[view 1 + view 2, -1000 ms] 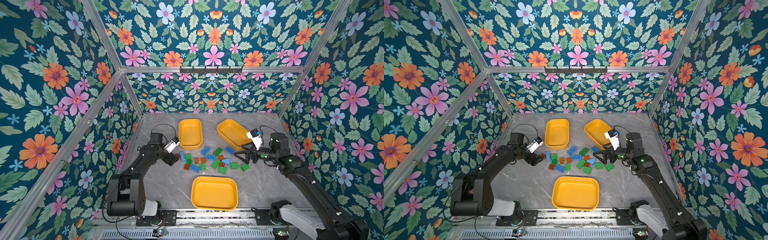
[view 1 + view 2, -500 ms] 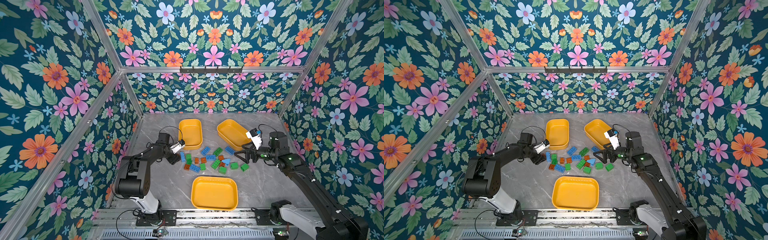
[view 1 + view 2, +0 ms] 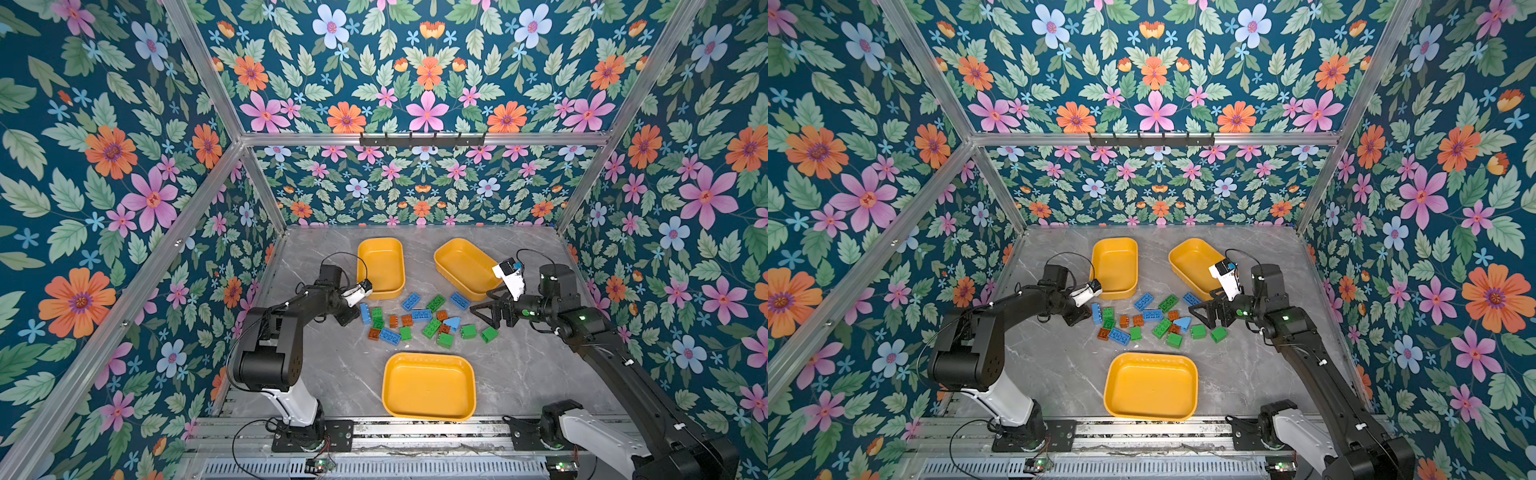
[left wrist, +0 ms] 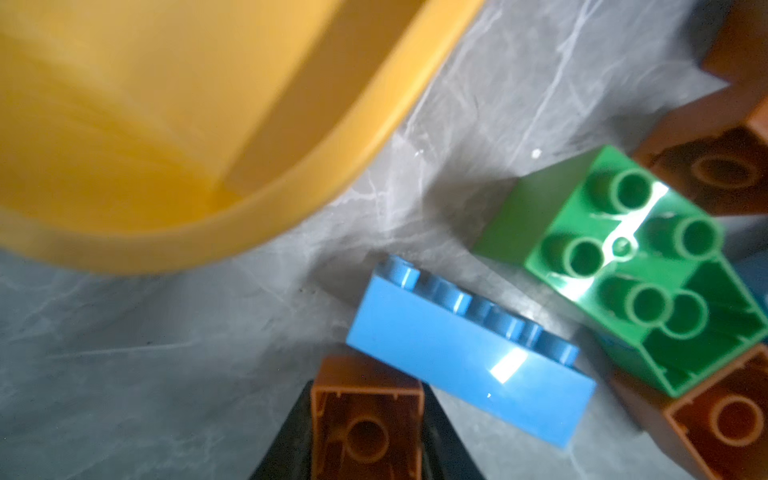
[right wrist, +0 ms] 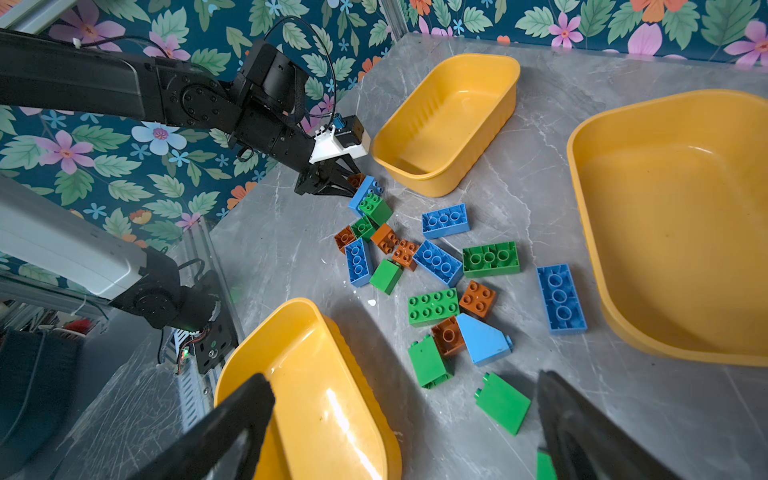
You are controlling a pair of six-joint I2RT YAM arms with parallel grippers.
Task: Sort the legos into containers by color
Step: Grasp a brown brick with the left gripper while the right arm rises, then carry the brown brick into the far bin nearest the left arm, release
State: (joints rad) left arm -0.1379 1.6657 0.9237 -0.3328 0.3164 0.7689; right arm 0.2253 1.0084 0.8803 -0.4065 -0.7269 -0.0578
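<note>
Legos (image 3: 422, 315) scattered between three empty yellow containers (image 3: 428, 386) (brown lego (image 4: 365, 419) pinched).

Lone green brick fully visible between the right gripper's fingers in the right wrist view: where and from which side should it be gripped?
Grip the green brick across two opposite flat walls, coming down from above with the open right gripper. It lies smooth face up, apart from the other legos, so there is likely room on both sides.

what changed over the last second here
The left arm reached in toward the left end of the pile, and the left gripper closed on a brown brick beside a blue brick. The right gripper stayed open by the pile's right end. The other bricks and the three yellow trays, all empty, did not move.
</note>
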